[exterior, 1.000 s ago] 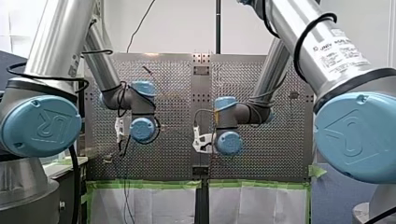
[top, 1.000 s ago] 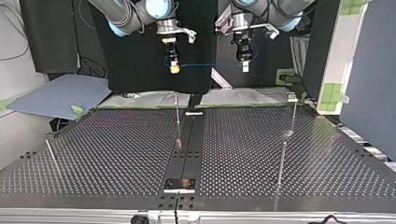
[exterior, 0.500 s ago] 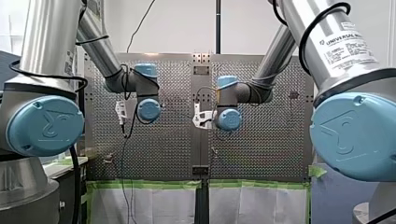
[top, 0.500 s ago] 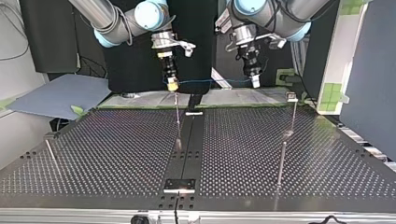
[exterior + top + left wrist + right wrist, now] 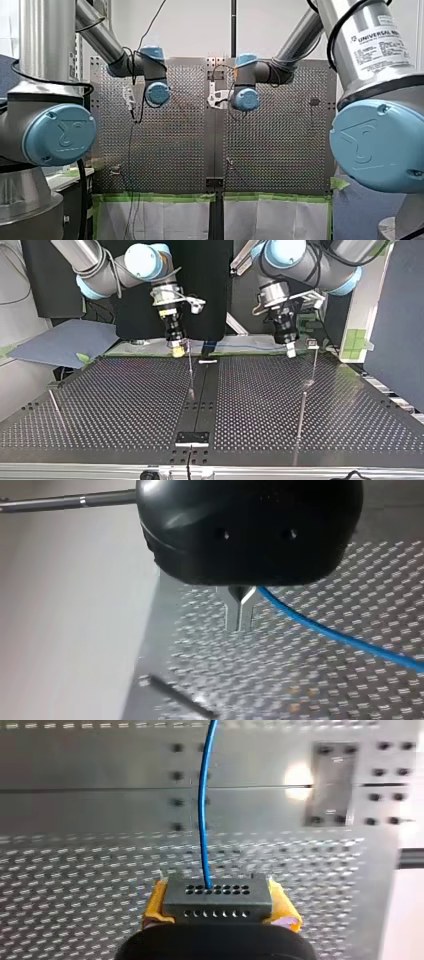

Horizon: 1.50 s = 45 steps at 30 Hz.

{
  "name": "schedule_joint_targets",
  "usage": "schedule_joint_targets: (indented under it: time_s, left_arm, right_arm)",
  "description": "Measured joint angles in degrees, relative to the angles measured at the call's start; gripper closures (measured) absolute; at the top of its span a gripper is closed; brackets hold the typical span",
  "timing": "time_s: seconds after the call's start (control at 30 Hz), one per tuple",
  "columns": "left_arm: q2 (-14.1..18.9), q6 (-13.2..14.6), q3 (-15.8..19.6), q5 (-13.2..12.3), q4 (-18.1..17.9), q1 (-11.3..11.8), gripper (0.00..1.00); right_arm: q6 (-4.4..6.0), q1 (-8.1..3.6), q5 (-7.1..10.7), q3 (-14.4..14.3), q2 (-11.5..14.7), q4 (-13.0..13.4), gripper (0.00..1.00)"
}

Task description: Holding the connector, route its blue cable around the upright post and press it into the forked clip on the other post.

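The connector is squeezed tight between the yellow pads of my right gripper. The blue cable is stretched from it over to my left gripper, whose metal fingers are pinched shut on it. In the top view, the cable is held high above the table, clear of the thin post and the forked clip.

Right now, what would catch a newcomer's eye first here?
A thin blue cable stretches between two grippers above the perforated table in the top view. My right gripper clamps a dark connector in yellow pads; my left gripper pinches the cable farther along with metal fingers. Slim upright posts stand on the table below.
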State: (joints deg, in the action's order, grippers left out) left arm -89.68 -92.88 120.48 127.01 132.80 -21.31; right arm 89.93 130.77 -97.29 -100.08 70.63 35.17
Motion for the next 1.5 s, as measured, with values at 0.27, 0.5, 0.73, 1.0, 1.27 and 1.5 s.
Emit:
schedule_joint_targets:
  time_s: [0.27, 0.5, 0.73, 1.0, 1.27, 1.5]
  left_arm:
    - [3.72, 0.07, -3.73, -0.46, 3.73, 2.55, 1.00]
    - [6.90, -0.02, -6.90, -0.49, 6.89, 2.84, 1.00]
    - [9.44, -0.31, -10.32, -1.78, 10.32, 3.66, 1.00]
    - [7.52, -0.84, -14.09, -3.79, 14.08, 5.47, 1.00]
    - [4.69, -2.05, -18.02, -6.59, 18.01, 7.90, 1.00]
    - [4.41, -3.97, -21.19, -9.71, 21.19, 10.99, 1.00]
  right_arm:
    - [0.13, -0.82, 1.88, 3.62, 3.62, -3.62, 1.00]
    - [0.26, -1.45, 4.16, 6.81, 6.82, -6.80, 1.00]
    - [0.42, -1.94, 5.70, 9.85, 8.53, -9.85, 1.00]
    - [0.90, -2.42, 7.52, 13.48, 8.27, -12.89, 1.00]
    - [1.34, -2.64, 8.80, 16.07, 6.05, -13.72, 1.00]
    - [1.36, -2.63, 9.30, 16.82, 4.02, -13.41, 1.00]
